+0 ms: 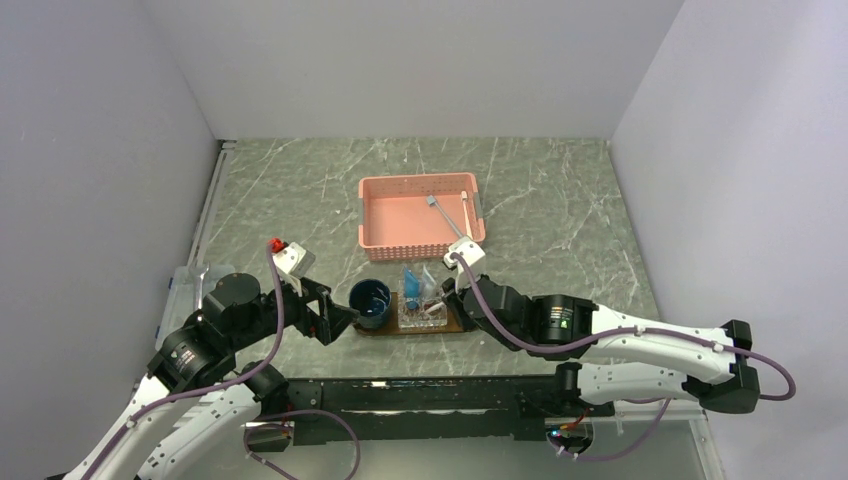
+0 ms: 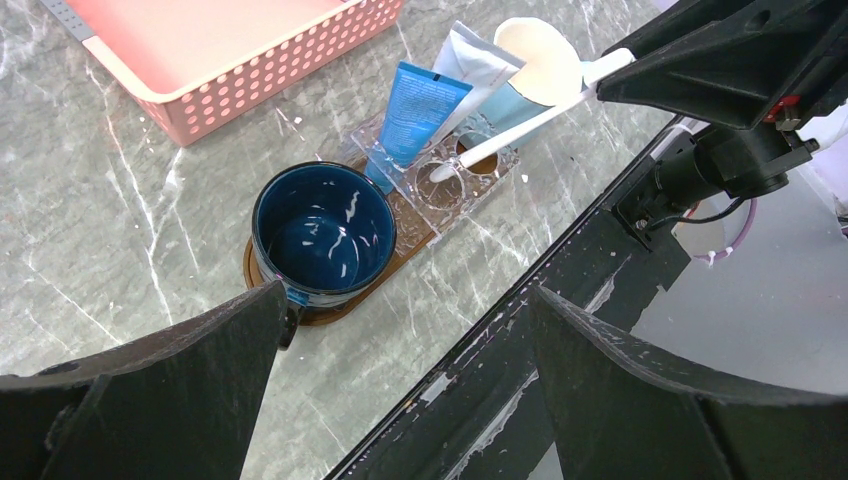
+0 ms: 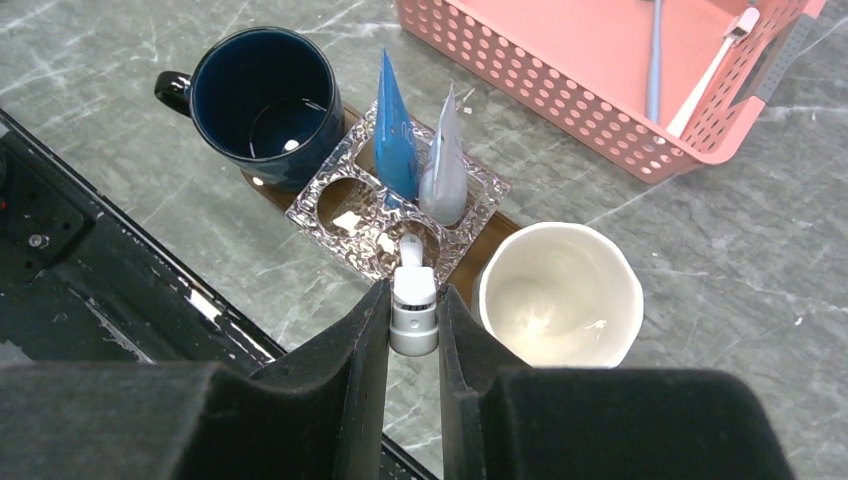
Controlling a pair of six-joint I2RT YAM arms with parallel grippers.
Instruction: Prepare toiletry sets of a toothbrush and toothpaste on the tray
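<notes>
Right gripper (image 3: pixel 413 290), lower centre of the right wrist view: jaws drawn narrow and clamped on the white plastic handle of a toothbrush (image 3: pixel 413 325). In the left wrist view the slim shaft is seen slanting down, its far end set in a round well of the clear square dish (image 3: pixel 350 200).

The dish is moulded, faceted and glassy, with four round wells. Two flat toothpaste tubes are stood upright in the far wells, one blue tube (image 3: pixel 395 140) and one pale tube (image 3: pixel 443 175), each pinched to a wedge on top.

The dish is carried on the tray (image 3: pixel 497 235), glossy dark-brown wood. A glazed navy mug (image 3: pixel 265 100) is set upright on its base at upper left; a matte cream mug (image 3: pixel 560 295) is seen lower right.

The pink perforated basket (image 3: pixel 560 90), upper right, holds two spare brushes (image 3: pixel 655 50).

Left gripper (image 2: pixel 405 295): black wedge-shaped fingers spread wide, nothing held, at the bottom of its view, apart from the navy mug.

The table (image 1: pixel 300 200) is grey-green and marbled.
</notes>
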